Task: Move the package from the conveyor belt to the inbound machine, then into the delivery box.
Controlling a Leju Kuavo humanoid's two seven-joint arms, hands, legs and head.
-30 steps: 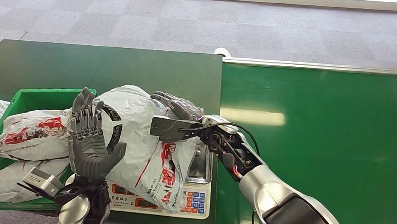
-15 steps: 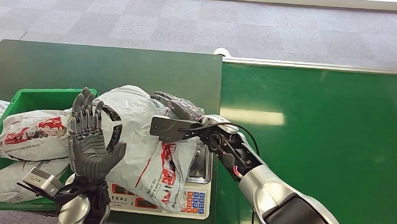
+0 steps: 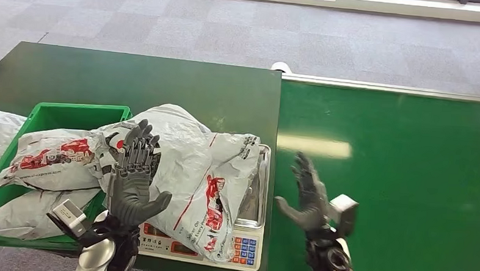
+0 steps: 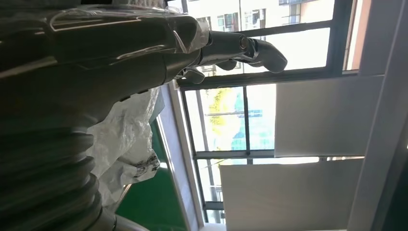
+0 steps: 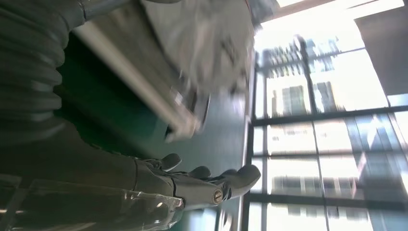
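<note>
The package [image 3: 190, 170], a grey-white poly mailer with red print, lies slumped across the scale [image 3: 245, 233] at the near edge of the dark green table [image 3: 167, 77]. Its left end overhangs the green box [image 3: 73, 111] and its right end drapes over the scale's steel pan.

The left hand [image 3: 131, 183] stands upright at the bag's near-left side, palm toward it, fingers spread and straight, gripping nothing; whether it touches the film I cannot tell. The right hand [image 3: 305, 193] hangs over the conveyor belt [image 3: 394, 179], just right of the scale, fingers apart and empty, clear of the bag.

The bag looks soft and light: it sags, wrinkles and follows what lies under it, so it should fold instead of lifting flat. The film is glossy and probably slippery, so an open-palm push may slide off. The puffed middle suggests loose, limp contents, likely not fragile. The best hold seems to be a pinch on a bunched fold near the bulging centre, or both hands pressing in from the 2 ends. The box already holds 2 similar bags [image 3: 47, 157], so the package will land on top of them.
</note>
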